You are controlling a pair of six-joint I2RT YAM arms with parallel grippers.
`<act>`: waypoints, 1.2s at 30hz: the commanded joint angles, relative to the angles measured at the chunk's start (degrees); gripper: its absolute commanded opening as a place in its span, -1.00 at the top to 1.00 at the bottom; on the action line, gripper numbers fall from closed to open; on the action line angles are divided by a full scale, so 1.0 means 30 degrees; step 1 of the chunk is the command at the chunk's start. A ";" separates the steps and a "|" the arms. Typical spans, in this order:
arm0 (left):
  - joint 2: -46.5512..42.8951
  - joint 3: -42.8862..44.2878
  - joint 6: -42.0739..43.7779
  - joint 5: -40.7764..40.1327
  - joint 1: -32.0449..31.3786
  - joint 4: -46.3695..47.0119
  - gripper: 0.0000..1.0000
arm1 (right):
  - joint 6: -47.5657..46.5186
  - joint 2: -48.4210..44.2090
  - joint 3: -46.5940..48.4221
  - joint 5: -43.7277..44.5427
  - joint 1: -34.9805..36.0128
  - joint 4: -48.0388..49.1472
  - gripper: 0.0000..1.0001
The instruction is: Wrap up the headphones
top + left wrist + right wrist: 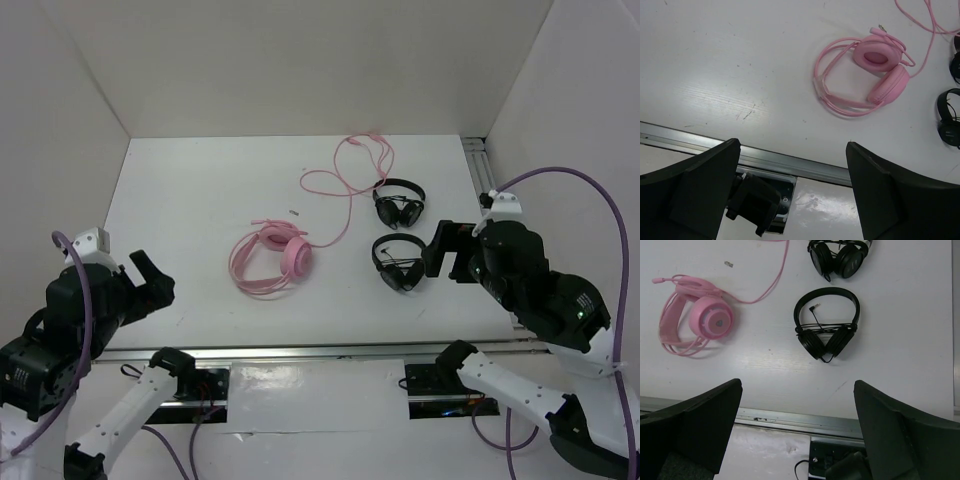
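The wrapping has not begun, as far as the views show. The headphones (296,256) lie flat near the middle of the table (190,200), their two pink earcups folded close together and the thin headband looping out to the left. The cord (350,210) is entirely loose: it leaves the earcups, runs toward the back of the table and sprawls there in a few open, irregular curves, with none of it wound around the headband or the cups. Where its plug end lies cannot be made out. Two black headphones, the farther pair (399,203) and the nearer pair (397,262), sit just to the right of the pink set, and the cord's far loops pass close beside the farther pair. The left gripper (150,280) hangs at the near left edge, well apart from the headset, its jaws spread wide with nothing between them. The right gripper (450,250) hovers at the right side near the nearer black pair, jaws equally wide and empty. So every part of the job remains: reaching the pink set, gathering the trailing cord clear of the black pairs, winding it around the headset and tucking in its end.
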 commanded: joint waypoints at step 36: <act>1.1173 -1.3333 -0.5256 0.5309 0.0207 1.7831 -0.97 | -0.3523 -0.0488 -0.1687 -0.4509 -0.0049 0.5169 -1.00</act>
